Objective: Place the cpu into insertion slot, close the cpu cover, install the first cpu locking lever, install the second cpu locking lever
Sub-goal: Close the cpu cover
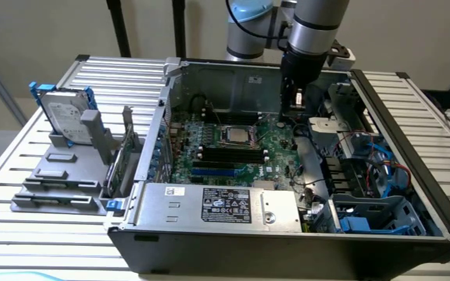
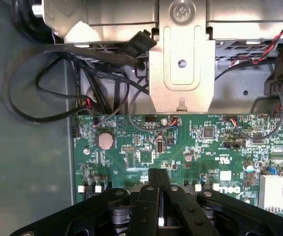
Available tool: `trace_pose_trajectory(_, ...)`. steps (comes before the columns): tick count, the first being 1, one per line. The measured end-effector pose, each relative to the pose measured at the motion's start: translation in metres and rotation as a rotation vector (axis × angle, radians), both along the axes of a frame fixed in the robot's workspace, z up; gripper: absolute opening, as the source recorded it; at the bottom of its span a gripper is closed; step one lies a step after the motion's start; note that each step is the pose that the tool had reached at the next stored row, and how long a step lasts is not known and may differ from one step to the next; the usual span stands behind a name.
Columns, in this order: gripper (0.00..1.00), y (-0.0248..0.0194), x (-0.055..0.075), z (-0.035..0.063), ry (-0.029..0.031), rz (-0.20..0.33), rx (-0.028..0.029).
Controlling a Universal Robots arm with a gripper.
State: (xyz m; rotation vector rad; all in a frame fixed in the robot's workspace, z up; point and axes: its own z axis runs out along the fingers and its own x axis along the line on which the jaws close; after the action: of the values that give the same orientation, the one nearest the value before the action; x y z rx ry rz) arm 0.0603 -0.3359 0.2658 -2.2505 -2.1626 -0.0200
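Exterior view first: the grey tubular robot arm [image 1: 315, 23] reaches down into the open black computer case [image 1: 412, 146], which sits on the ribbed metal table [image 1: 21, 228]. Its jaws hang over the far part of the green circuit board [image 1: 276, 146], off to the exterior view's right of the square silver-rimmed insertion slot [image 1: 225, 141] and clearly apart from it. A pale silvery square in that slot looks like the small flat cpu [image 1: 238, 135] sitting in place. Whether the thin metal cpu cover is down, or either lever is hooked, can't be told from here. The long black memory slots [image 1: 229, 155] lie just beside the slot.

Wrist view: the black jaws are pressed together with nothing clearly pinched. There's a tiny bright glint in the seam, too small to call. They hover over the board near the round silver coin battery [image 2: 105, 140], with loops of black cable [image 2: 58, 83] and a silver sheet-metal bracket [image 2: 182, 73] beyond.

What could go sideways, imo:
- A low sideways move could catch those cables or clip the battery.
- Closed jaws used as a pusher could skid off thin metal and jab the board.
- If the chip isn't lying flat, pressing the cover down could wreck the socket pins.
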Motion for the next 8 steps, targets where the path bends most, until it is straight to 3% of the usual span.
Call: trace_pose_trajectory(8, 0.11, 0.0028, -0.003, -0.0144, -0.0049, 0.012, 0.0)
